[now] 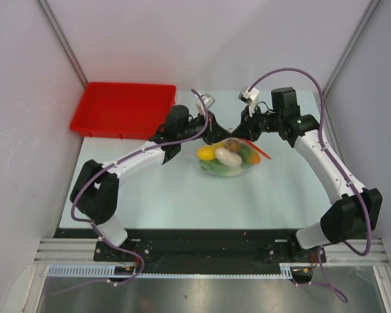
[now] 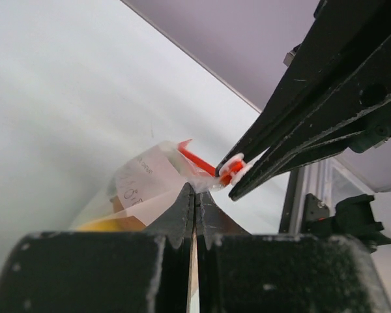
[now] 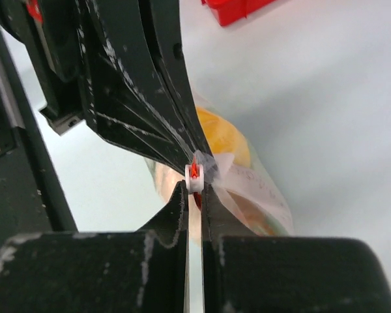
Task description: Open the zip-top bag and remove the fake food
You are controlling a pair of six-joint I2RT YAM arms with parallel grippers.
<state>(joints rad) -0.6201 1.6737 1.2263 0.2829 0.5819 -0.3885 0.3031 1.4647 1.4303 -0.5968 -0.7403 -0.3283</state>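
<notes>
The zip-top bag (image 1: 229,158) lies mid-table, holding the fake food: a yellow piece (image 1: 206,153), a white radish (image 1: 228,157), a brown piece (image 1: 232,145), an orange fruit (image 1: 251,157) and green lettuce (image 1: 216,167). My left gripper (image 1: 213,130) is shut on the clear plastic at the bag's mouth (image 2: 153,182), its tips (image 2: 195,190) pressed together. My right gripper (image 1: 236,132) meets it from the other side. It is shut on the white slider on the red zip strip (image 2: 197,160), seen up close between its tips (image 3: 194,186). The two grippers nearly touch.
A red tray (image 1: 124,109) stands at the back left corner of the table. Pale walls close in on both sides and behind. The left arm's black fingers (image 3: 163,124) fill the upper left of the right wrist view.
</notes>
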